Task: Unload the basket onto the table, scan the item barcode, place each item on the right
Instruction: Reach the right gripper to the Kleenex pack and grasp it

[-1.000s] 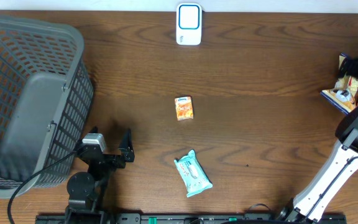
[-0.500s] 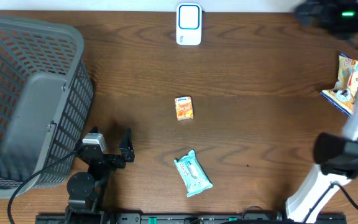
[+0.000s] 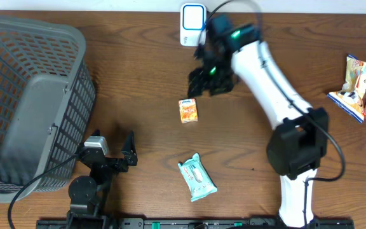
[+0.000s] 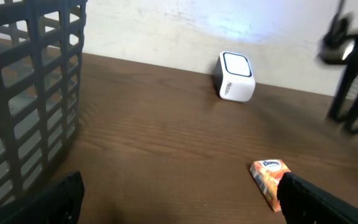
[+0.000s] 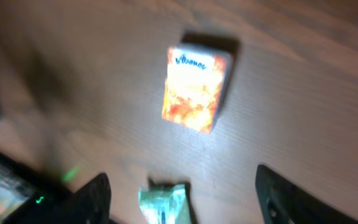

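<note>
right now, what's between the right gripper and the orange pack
Nothing: overhead shows only bare table between the right gripper and the orange pack.

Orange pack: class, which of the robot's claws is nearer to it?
Right. The right claw is just beyond the orange pack, toward the white scanner; the left claw sits far off, beside the basket.

A dark wood-grain table (image 3: 132,70) runs up to a plain whitish wall (image 4: 160,28) with a soft glare.
</note>
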You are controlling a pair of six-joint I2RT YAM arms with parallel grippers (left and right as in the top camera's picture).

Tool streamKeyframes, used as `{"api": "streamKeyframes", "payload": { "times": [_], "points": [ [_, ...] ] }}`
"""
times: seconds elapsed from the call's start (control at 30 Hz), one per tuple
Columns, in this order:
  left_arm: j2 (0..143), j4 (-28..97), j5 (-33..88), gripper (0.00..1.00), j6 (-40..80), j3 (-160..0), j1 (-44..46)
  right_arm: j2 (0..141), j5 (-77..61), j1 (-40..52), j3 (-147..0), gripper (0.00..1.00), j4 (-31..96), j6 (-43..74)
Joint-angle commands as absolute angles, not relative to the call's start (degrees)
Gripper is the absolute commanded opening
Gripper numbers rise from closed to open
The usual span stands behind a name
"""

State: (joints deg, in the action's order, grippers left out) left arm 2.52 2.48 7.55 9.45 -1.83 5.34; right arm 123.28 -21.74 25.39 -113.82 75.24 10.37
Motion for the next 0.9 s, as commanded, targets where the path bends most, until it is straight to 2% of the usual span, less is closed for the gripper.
{"api": "streamKeyframes", "payload": {
  "times": [0.0,0.2,0.4,0.43,0.5,0.53,0.7,0.77,0.87],
  "points": [
    [2.48,3.29,7.94,0.98,10.20,-0.23,5.10,123.57,-19.64,26.92,-105.47,0.67,69.45,14.63],
    [2.48,3.31,7.94,0.98,10.20,-0.23,5.10,123.66,-20.03,28.88,-89.52,0.63,49.17,15.81],
    [2.48,3.29,7.94,0.98,10.20,-0.23,5.10,123.68,-21.04,28.97,-80.73,0.41,38.28,15.84],
    [2.48,3.29,7.94,0.98,10.20,-0.23,5.10,123.68,-21.63,28.97,-80.03,0.33,37.26,15.81],
    [2.48,3.29,7.94,0.98,10.20,-0.23,5.10,123.68,-21.76,28.97,-79.55,0.07,36.88,15.70],
    [2.48,3.29,7.94,0.98,10.20,-0.23,5.10,123.66,-21.98,28.97,-79.57,0.01,37.10,15.09],
    [2.48,3.29,7.94,0.98,10.20,-0.23,5.10,122.19,-34.02,26.72,-82.21,0.01,42.48,9.13],
    [2.48,3.29,7.94,0.98,10.20,-0.23,5.10,121.01,-45.32,24.40,-84.42,0.01,46.68,3.99],
    [2.48,3.29,7.94,0.98,10.20,-0.23,5.10,119.46,-67.85,20.67,-86.02,0.01,52.21,-10.35]
  ]
}}
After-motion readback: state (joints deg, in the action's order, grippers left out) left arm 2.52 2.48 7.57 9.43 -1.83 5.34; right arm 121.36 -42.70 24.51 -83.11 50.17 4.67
